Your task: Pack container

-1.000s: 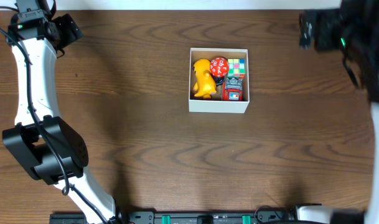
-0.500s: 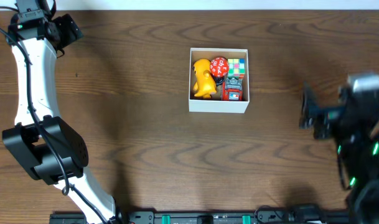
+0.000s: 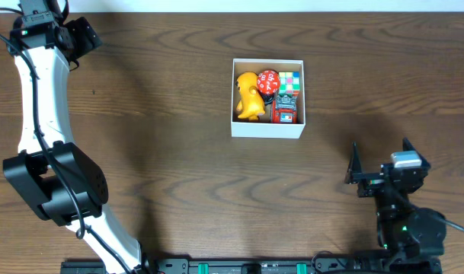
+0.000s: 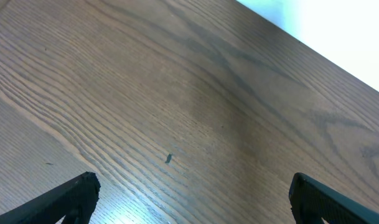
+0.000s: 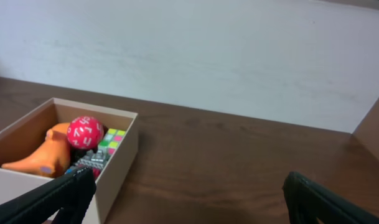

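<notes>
The container [image 3: 267, 130], a square white-walled box, sits at the table's middle back. It holds a yellow toy figure [image 3: 248, 97], a red ball [image 3: 268, 81], a coloured puzzle cube [image 3: 290, 81] and a red toy [image 3: 285, 110]. My right gripper [image 3: 379, 154] is open and empty at the front right, well apart from the box. Its wrist view shows the open jaws [image 5: 189, 196], the container [image 5: 117, 168], the red ball [image 5: 85, 132] and the yellow toy [image 5: 45, 158]. My left gripper [image 3: 84, 36] is open and empty at the far back left, over bare wood [image 4: 189, 199].
A white wall [image 5: 208, 56] rises behind the table's back edge. The left arm's base [image 3: 162, 265] stands at the front left. The right arm's base [image 3: 411, 236] is at the front right edge. Bare wood surrounds the box.
My right arm has swung from the back right corner down to the front right, with the gripper open. The left arm and the container have not moved.
</notes>
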Robot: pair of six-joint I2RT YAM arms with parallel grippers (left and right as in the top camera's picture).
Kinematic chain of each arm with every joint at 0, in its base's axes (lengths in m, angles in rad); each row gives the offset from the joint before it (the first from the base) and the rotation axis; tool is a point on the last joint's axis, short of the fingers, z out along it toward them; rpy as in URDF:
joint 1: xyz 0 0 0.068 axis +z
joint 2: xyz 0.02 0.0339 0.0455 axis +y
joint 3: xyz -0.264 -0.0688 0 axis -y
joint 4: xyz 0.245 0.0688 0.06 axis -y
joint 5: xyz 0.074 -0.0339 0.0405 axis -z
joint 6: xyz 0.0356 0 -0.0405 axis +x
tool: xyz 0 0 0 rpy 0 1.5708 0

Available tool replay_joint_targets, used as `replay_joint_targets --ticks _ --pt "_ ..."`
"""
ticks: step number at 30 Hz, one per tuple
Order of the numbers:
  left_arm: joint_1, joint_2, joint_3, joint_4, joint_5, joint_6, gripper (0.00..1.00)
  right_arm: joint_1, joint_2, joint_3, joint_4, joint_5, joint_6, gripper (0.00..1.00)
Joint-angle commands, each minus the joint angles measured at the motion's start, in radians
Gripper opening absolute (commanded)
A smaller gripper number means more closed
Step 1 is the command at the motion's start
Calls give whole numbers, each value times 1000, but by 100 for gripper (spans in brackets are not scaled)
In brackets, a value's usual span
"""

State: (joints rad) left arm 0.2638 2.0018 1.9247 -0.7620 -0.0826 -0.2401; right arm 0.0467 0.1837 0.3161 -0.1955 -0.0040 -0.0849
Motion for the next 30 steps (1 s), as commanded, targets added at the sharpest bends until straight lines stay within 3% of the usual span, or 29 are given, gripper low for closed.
replay_joint_targets --ticks 1,11,30 --pt "-1 0 4 -5 -8 -9 98 -11 -50 -59 27 4 -5 99" --pt "-1 0 4 -5 -8 -9 98 -16 -167 -165 35 4 40 99" --pt "-1 0 4 -5 -8 -9 98 -16 -179 -228 56 3 39 99"
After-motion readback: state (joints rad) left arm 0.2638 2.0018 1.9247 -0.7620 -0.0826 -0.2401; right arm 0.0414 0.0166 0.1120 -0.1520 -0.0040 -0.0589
